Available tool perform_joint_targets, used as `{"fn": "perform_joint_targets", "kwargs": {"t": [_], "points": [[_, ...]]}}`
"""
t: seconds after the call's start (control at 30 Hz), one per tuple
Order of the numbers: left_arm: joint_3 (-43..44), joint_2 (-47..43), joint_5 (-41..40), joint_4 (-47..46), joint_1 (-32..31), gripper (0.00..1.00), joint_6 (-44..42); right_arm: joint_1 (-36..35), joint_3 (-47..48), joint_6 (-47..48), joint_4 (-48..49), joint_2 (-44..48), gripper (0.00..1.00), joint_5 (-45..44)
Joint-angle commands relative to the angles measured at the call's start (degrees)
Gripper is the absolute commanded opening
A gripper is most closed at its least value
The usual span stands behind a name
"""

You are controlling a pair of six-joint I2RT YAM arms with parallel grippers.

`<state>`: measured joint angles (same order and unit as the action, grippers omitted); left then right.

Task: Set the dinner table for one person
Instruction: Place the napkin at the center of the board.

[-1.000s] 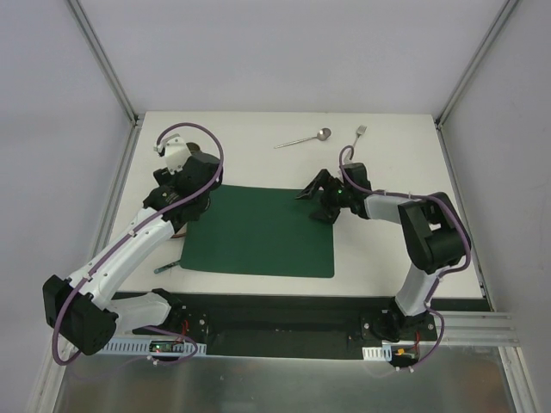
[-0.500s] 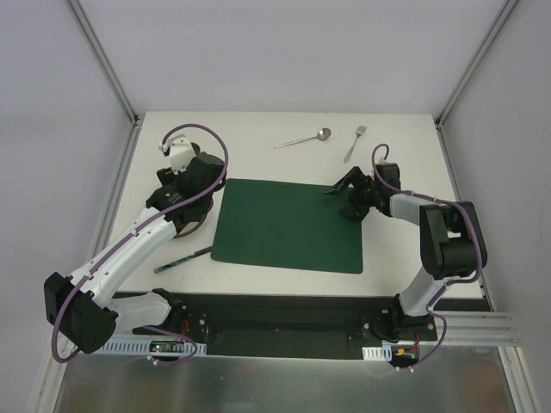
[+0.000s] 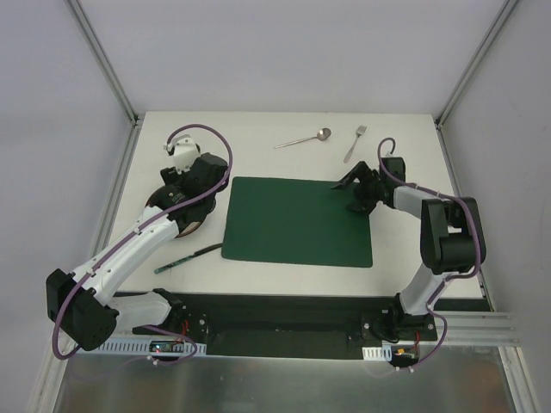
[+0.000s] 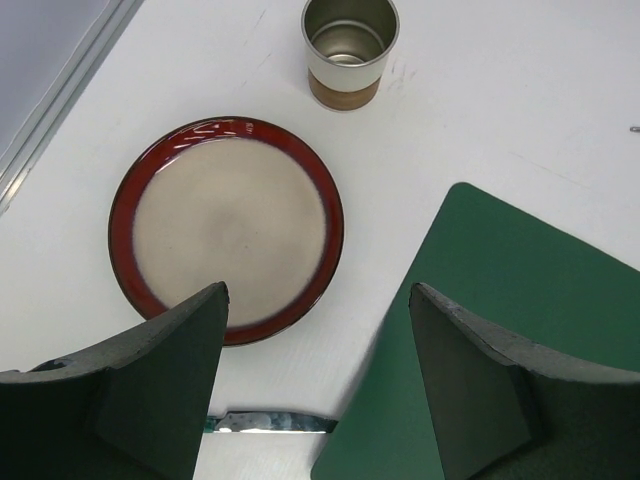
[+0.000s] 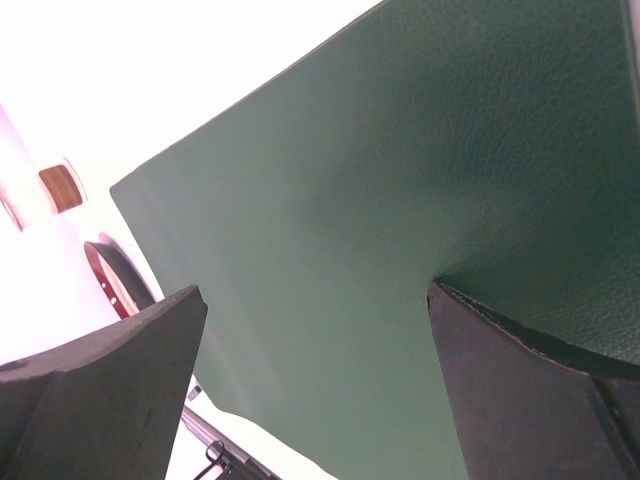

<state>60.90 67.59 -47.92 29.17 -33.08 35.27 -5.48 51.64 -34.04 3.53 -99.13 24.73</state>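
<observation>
The white dinner table (image 3: 258, 129) carries a dark green placemat (image 3: 297, 222) at its middle. My right gripper (image 3: 353, 195) stands open on the mat's far right corner, and in the right wrist view (image 5: 311, 292) one fingertip (image 5: 470, 330) presses on the mat (image 5: 400, 180). Open and empty, my left gripper (image 4: 318, 295) hovers above the table between a red-rimmed plate (image 4: 228, 228) and the mat's left edge (image 4: 500, 340). A metal cup (image 4: 350, 50) stands beyond the plate. A knife (image 4: 270, 424) lies by the mat's near left corner.
A spoon (image 3: 303, 138) and a fork (image 3: 355, 142) lie at the far side of the table, behind the mat. The knife (image 3: 188, 256) points toward the back right. Metal frame rails (image 3: 120, 185) run along the table's left and right sides.
The placemat has slid to the right with my right gripper pressing on its corner, and the knife now lies mostly uncovered. My left gripper shifted slightly above the plate.
</observation>
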Motion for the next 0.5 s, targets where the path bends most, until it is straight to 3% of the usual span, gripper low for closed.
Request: {"fn": "perform_joint_targets", "kwargs": {"t": [0.0,0.47], "points": [[-0.3,0.4,0.9,-1.3,-0.5,0.72,-1.2,0.6,5.1,4.0,-5.6,-4.2,0.96,-6.4],[-0.7,0.1,2.8,-2.5,-1.4,0.72,-1.5,0.0,14.6,4.8,-9.7,-10.4,0.96,-8.6]]}}
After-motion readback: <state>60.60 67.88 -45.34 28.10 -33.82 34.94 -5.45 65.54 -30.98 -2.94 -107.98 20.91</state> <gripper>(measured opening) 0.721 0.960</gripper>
